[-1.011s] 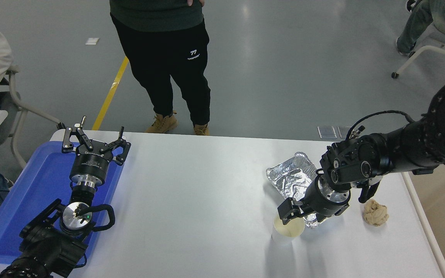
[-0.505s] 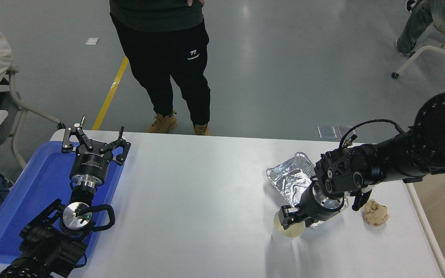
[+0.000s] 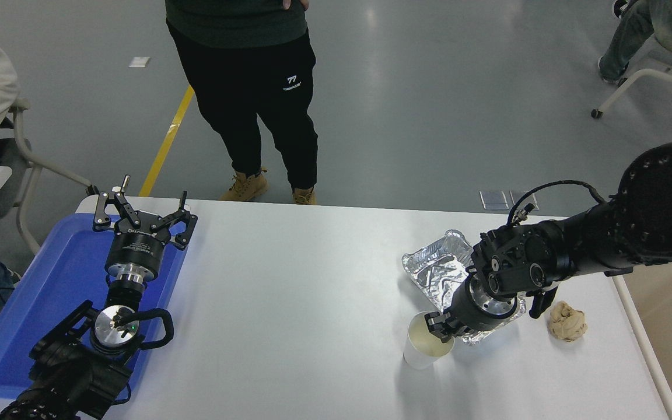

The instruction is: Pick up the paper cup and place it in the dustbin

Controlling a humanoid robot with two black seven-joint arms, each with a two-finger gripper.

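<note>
The right gripper (image 3: 436,328) has dropped lower over the last second and now sits at the far-right rim of the paper cup (image 3: 427,345). A second ago its jaws stood visibly spread above the cup; now they are drawn in close, apparently pinching the cup's rim, one finger inside the mouth and one outside, though the wrist hides part of the contact. The cup has shifted a little to the left and leans slightly, which suggests the jaws have taken hold of it.

The cup rests on the white table (image 3: 312,291), directly under the jaws. Just behind the jaws lies the foil tray (image 3: 435,268), partly covered by the wrist, and off to their right sits the crumpled paper ball (image 3: 567,321), well clear of the grip.

The grasp looks made, so lifting comes next. Only a strip of the dustbin (image 3: 671,326) shows beyond the table's right edge, so the carry should go rightward past the paper ball.

The left gripper (image 3: 140,216) is parked over the blue tray (image 3: 38,291), jaws spread wide and holding nothing.
</note>
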